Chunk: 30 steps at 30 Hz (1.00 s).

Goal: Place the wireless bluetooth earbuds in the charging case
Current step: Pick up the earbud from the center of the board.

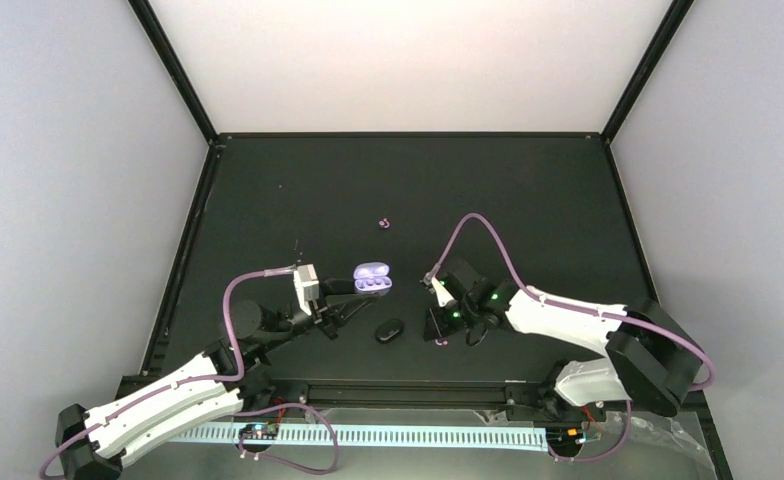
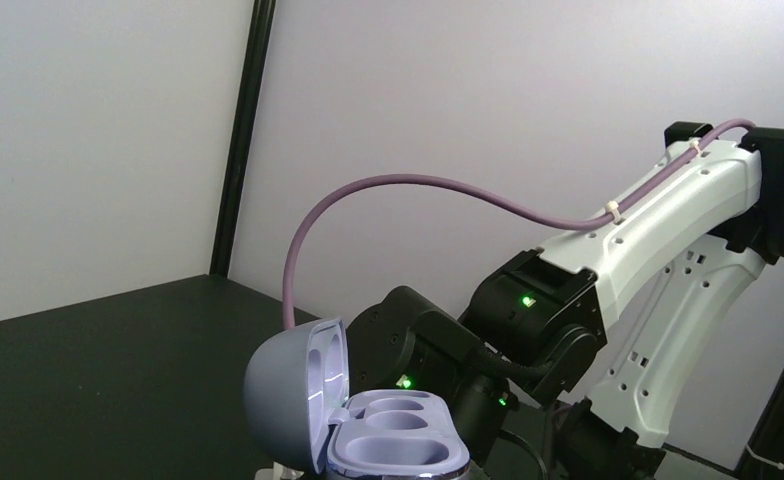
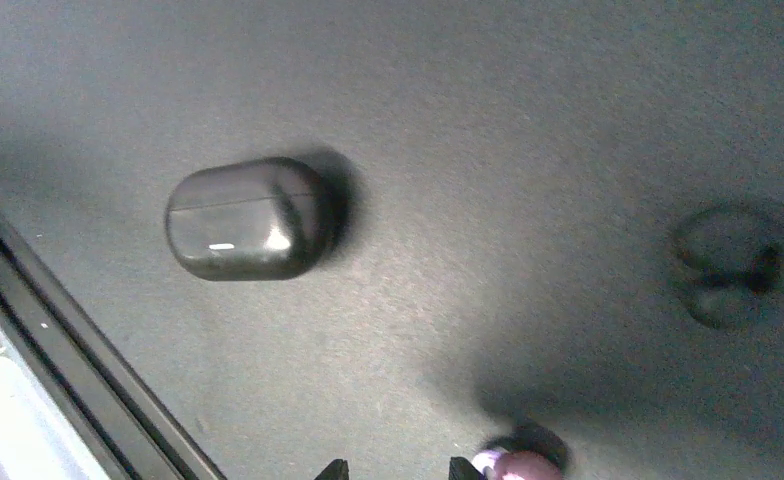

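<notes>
Top view: left gripper (image 1: 353, 297) clamped on open lavender charging case (image 1: 372, 279); right gripper (image 1: 439, 328) low over table (image 1: 268, 200), pink earbud (image 1: 442, 342) just beside; second earbud (image 1: 386, 222) well apart behind.
Left wrist: charging case empty inside.
Right wrist: jaws apart, empty, pink earbud outside one tip; black case (image 3: 248, 218) near.
Step, judged: first pickup. Next: centre jaws over pink earbud, close gently.

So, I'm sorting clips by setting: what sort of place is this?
Most likely a robotics lab test cell: a black tabletop boxed in by plain white panels, the left arm and right arm bolted at its near edge, and an open lilac charging case as the workpiece.
</notes>
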Available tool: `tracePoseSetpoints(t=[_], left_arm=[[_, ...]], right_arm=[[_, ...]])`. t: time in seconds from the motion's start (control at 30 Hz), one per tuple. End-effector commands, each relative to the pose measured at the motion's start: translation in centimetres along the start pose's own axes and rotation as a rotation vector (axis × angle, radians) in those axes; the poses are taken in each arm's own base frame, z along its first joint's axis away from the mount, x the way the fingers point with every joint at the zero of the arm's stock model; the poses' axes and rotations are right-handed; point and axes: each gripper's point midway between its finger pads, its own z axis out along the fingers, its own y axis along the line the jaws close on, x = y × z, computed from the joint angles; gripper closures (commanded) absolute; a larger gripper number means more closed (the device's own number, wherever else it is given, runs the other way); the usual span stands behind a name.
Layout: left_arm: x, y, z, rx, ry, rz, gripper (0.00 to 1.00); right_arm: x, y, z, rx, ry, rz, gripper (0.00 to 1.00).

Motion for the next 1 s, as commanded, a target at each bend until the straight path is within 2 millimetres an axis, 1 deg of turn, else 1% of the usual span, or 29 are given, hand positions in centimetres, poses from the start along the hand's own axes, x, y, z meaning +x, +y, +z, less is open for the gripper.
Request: tracePoseSetpoints(t=[0.0, 0.13, 0.3, 0.4, 0.5, 0.7, 0.77, 0.87, 0.97], left_arm=[[0.0, -0.2, 0.0, 0.01, 0.002, 0.013, 0.98], [0.0, -0.3, 0.1, 0.014, 0.003, 0.014, 0.99], [0.2, -0.3, 0.1, 0.015, 0.006, 0.013, 0.99], [0.3, -0.3, 0.1, 0.017, 0.009, 0.01, 0.99], [0.4, -0.2, 0.1, 0.017, 0.011, 0.008, 0.98], [0.5, -0.2, 0.2, 0.016, 0.011, 0.007, 0.98], [0.5, -0.3, 0.2, 0.022, 0.012, 0.008, 0.99], [0.4, -0.4, 0.2, 0.027, 0.009, 0.007, 0.99], [0.4, -0.4, 0.2, 0.029, 0.006, 0.007, 0.99]], right_arm=[[0.8, -1.7, -0.2, 0.081, -0.012, 0.013, 0.74], [1.4, -2.3, 0.0, 0.108, 0.002, 0.022, 0.72], [1.8, -2.5, 0.3, 0.113, 0.013, 0.017, 0.72], [2.3, -2.9, 0.5, 0.133, 0.028, 0.016, 0.71], [2.7, -3.3, 0.4, 0.163, 0.028, 0.012, 0.71], [3.5, -4.9, 0.2, 0.268, 0.042, 0.001, 0.72], [3.0, -3.9, -0.3, 0.238, 0.002, -0.015, 0.72], [1.2, -1.9, -2.1, 0.172, -0.098, -0.02, 0.7], [-0.2, -1.1, -3.8, 0.165, -0.16, -0.009, 0.68]])
